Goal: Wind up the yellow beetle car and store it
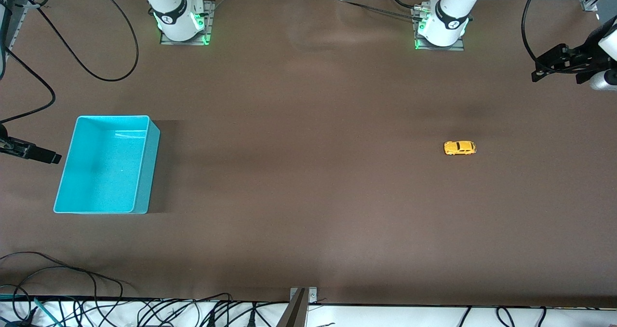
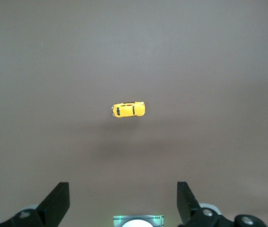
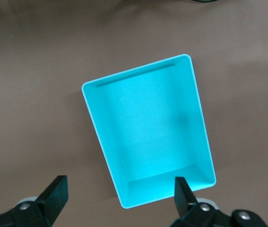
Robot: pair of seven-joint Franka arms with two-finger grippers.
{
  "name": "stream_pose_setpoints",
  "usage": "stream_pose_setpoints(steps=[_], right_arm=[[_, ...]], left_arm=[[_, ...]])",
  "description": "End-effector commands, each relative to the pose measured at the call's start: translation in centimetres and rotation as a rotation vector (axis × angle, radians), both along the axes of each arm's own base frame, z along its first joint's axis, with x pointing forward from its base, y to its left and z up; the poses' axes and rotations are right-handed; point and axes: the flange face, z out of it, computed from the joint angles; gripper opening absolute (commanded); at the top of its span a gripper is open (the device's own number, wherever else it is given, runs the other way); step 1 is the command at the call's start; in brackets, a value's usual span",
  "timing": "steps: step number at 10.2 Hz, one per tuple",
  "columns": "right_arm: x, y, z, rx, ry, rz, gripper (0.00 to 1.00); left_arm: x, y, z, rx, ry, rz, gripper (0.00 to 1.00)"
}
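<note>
The yellow beetle car (image 1: 460, 147) stands on its wheels on the brown table, toward the left arm's end. In the left wrist view the car (image 2: 128, 109) lies well below the left gripper (image 2: 122, 189), whose fingers are open and empty. That gripper (image 1: 547, 65) hangs high over the table's edge at the left arm's end. The cyan bin (image 1: 150, 172) sits empty toward the right arm's end. The right gripper (image 1: 42, 154) hovers beside it at the table's edge. From the right wrist, the bin (image 3: 148, 132) is below the open, empty right gripper (image 3: 120, 182).
Black cables (image 1: 72, 57) loop over the table near the right arm's base (image 1: 181, 20), and more trail along the edge nearest the front camera. A metal bracket (image 1: 301, 303) juts up at the middle of that edge. Both arms' bases stand along the edge farthest from the camera.
</note>
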Motion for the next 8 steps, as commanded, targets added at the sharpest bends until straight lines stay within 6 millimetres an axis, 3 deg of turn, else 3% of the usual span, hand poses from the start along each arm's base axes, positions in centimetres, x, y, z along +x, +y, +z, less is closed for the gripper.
stream_pose_setpoints(steps=[1,4,8], right_arm=[[-0.6,0.9,1.6,0.005,-0.021,0.016,1.0],[-0.3,3.0,1.7,0.013,-0.03,0.05,1.0],[-0.1,3.4,1.7,0.011,-0.044,0.059,1.0]], left_arm=[[0.2,0.1,0.5,-0.015,0.003,0.005,1.0],[0.2,0.1,0.5,-0.015,0.003,0.005,1.0],[0.2,0.2,0.4,-0.015,0.005,0.008,1.0]])
